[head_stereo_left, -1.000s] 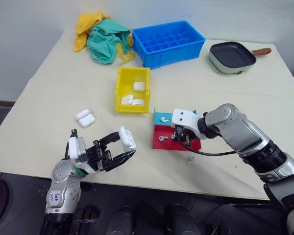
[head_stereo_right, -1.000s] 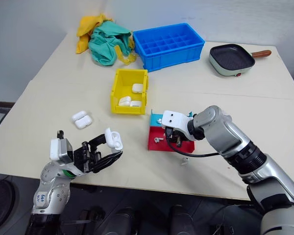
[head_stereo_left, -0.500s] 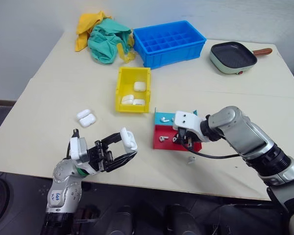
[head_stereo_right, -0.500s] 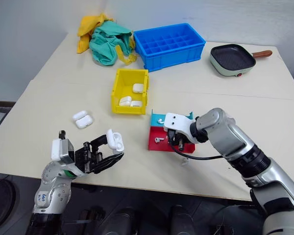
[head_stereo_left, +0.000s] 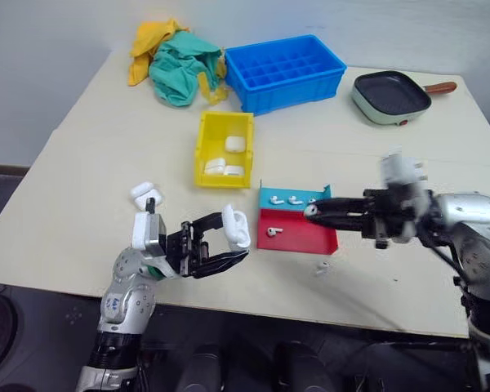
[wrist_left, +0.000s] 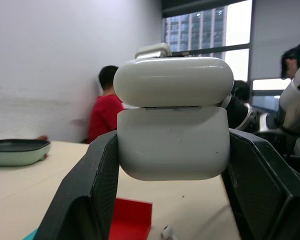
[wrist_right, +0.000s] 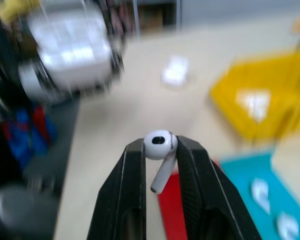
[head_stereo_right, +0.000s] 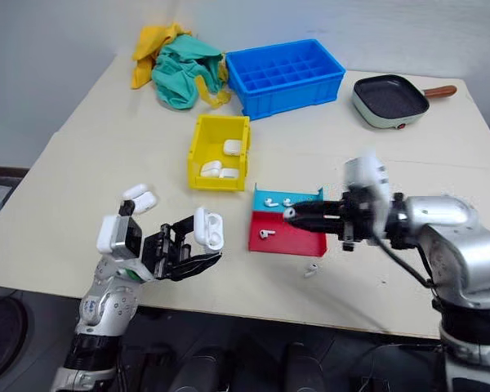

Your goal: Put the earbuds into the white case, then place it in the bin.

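Observation:
My left gripper (head_stereo_left: pixel 226 242) is shut on a white case (head_stereo_left: pixel 236 228), held above the table's near edge with its lid raised. In the left wrist view the case (wrist_left: pixel 172 142) sits wedged between both black fingers (wrist_left: pixel 92 190). My right gripper (head_stereo_left: pixel 310 211) points level toward the case from the right, above a red-and-blue tray (head_stereo_left: pixel 306 238). It is shut on one white earbud (wrist_right: pixel 159 146), stem hanging down between the fingertips. More earbuds (head_stereo_left: pixel 294 198) lie in the tray, and one loose earbud (head_stereo_left: pixel 318 267) lies on the table beside it. The yellow bin (head_stereo_left: pixel 204 147) holds three cases (head_stereo_left: pixel 234 144).
Two more white cases (head_stereo_left: pixel 145 194) lie just beyond the left gripper. A blue gridded crate (head_stereo_left: pixel 284 71), crumpled yellow and green cloths (head_stereo_left: pixel 175 57) and a small pan (head_stereo_left: pixel 390 95) stand at the back. A person in red (wrist_left: pixel 106 107) sits in the background.
My right gripper rose out of the tray with an earbud and swung level, pointing left toward the case. The left gripper lifted the case a little up and to the right.

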{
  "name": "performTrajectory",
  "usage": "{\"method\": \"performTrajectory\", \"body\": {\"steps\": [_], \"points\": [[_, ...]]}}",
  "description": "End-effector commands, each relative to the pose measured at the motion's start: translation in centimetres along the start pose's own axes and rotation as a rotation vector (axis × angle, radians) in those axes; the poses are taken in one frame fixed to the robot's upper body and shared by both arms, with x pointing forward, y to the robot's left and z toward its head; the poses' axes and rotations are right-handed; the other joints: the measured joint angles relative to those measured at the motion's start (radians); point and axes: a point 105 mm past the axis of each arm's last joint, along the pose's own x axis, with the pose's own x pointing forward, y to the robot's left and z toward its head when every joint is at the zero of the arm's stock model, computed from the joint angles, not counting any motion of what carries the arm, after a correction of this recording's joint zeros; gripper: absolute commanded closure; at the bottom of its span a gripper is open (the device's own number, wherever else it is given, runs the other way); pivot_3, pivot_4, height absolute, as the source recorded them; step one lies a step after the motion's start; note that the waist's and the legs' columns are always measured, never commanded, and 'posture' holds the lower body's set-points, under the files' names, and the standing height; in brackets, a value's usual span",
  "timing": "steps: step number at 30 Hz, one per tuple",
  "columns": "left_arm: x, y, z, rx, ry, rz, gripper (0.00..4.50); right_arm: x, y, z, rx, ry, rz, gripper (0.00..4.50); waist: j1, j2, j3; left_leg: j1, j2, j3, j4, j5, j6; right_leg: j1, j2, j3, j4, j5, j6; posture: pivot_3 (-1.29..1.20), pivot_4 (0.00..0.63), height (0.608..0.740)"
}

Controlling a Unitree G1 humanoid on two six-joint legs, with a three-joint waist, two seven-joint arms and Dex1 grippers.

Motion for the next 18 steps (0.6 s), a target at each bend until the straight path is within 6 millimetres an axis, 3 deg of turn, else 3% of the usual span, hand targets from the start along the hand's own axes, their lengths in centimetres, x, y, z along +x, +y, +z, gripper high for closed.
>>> {"method": "performTrajectory", "body": {"steps": [1, 9, 18], "points": [[1.2, 0.1, 1.1, -0.02, -0.089, -0.071, 1.72, 0.1, 1.3, 3.1, -0.098, -0.236, -0.063, 4.05, -0.004, 0.0, 0.0, 0.0, 0.0, 0.001, 0.0, 0.0, 0.0, 0.0, 0.001, 0.0, 0.0, 0.0, 0.0, 0.0, 0.15, 0.74], [3.4, 0.8, 3.4, -0.078, -0.191, -0.126, 1.72, 4.0, 5.0, 3.9, -0.315, -0.463, 0.016, 4.05, -0.016, 0.0, 0.0, 0.001, 0.001, 0.001, -0.001, 0.001, -0.002, -0.002, 0.004, 0.004, 0.002, 0.0, 0.0, 0.0, 0.15, 0.74], [3.4, -0.1, 2.9, -0.112, -0.158, -0.157, 1.72, 6.8, 6.1, 4.3, -0.317, -0.549, 0.093, 4.05, -0.014, 0.0, 0.0, 0.001, 0.0, 0.0, 0.0, 0.002, -0.002, -0.002, 0.003, 0.005, 0.003, 0.0, 0.0, 0.0, 0.15, 0.74]]}}
